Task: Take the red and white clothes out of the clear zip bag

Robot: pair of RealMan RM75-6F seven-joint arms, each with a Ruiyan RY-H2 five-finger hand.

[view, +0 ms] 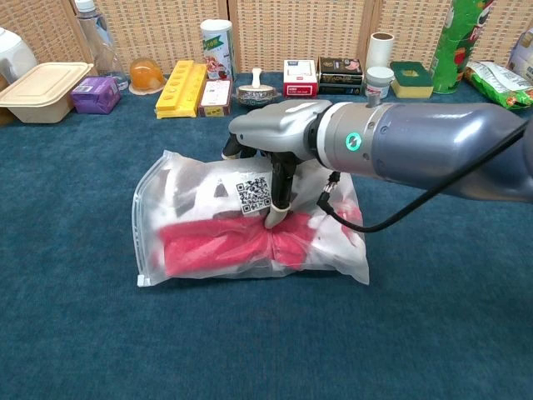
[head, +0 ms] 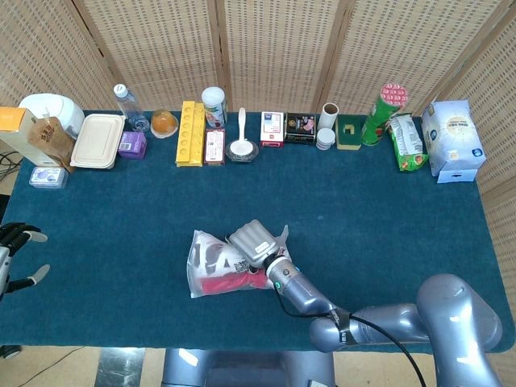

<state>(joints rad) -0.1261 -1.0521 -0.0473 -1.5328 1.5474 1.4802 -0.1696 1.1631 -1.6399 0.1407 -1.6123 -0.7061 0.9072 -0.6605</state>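
On the blue table [head: 387, 210], near its front edge, lies the zip bag [view: 187, 200] with the red and white clothes [view: 216, 246] still sealed inside. Right hand [view: 275, 137] pinches the bag's upper face, fingers [view: 276, 218] pressing into it. Left hand [head: 18, 254], at the left edge, holds nothing, fingers spread.

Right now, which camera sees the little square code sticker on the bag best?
The chest view: the code sticker is near and sharp on the zip bag. The head view shows only a tiny speck beside the right hand.
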